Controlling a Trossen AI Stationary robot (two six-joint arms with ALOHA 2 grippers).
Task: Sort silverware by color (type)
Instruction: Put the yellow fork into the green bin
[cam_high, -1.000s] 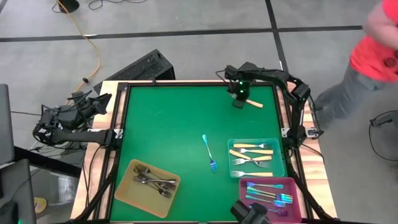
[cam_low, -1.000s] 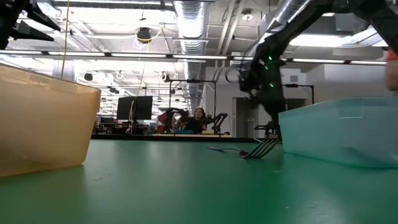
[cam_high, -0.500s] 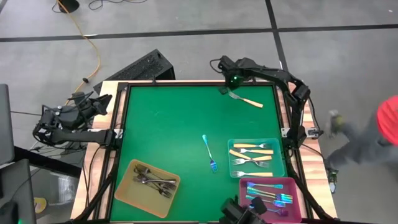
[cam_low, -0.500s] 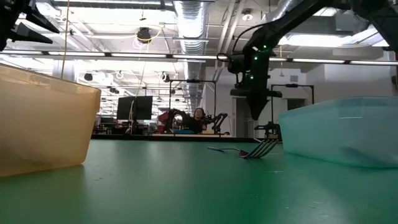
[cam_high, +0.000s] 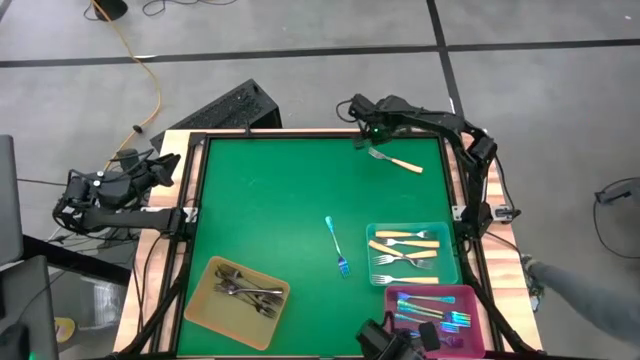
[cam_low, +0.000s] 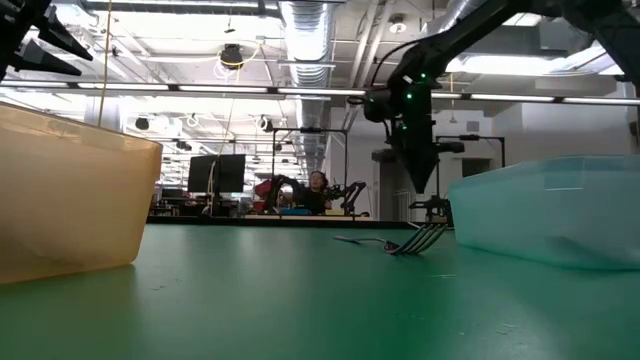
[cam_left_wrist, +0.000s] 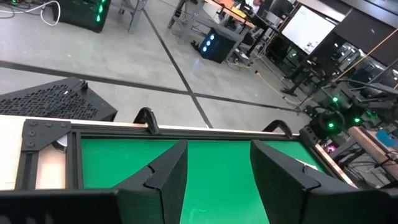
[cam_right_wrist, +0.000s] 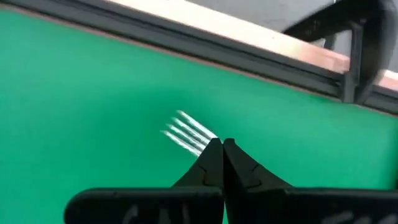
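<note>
The right gripper (cam_high: 365, 133) hangs over the far edge of the green desk (cam_high: 270, 220), close to the far right corner. Its jaws are shut tight and hold nothing. In the right wrist view the closed tips sit just above the prongs of a cream-handled fork (cam_high: 394, 160). That fork lies flat on the desk, just beside the gripper, with its prongs toward the left edge.

The left gripper (cam_high: 160, 165) waits off the desk, past the left edge. Its jaws stand partly open with nothing between them.

A blue fork (cam_high: 336, 246) lies alone near the middle of the desk, with its prongs toward the near edge.

The teal tray (cam_high: 451, 268) sits by the right edge and holds a few more cream-handled forks (cam_high: 405, 250). The pink tray (cam_high: 478, 318) sits at the near right corner with shiny blue-purple forks (cam_high: 432, 312) in it. The yellow tray (cam_high: 205, 300) sits near the near left corner with dark-grey forks (cam_high: 246, 290) piled inside. How many are in each pile is hard to count from above.

A person's arm or leg, it is hard to say which, shows on the floor past the right edge.
</note>
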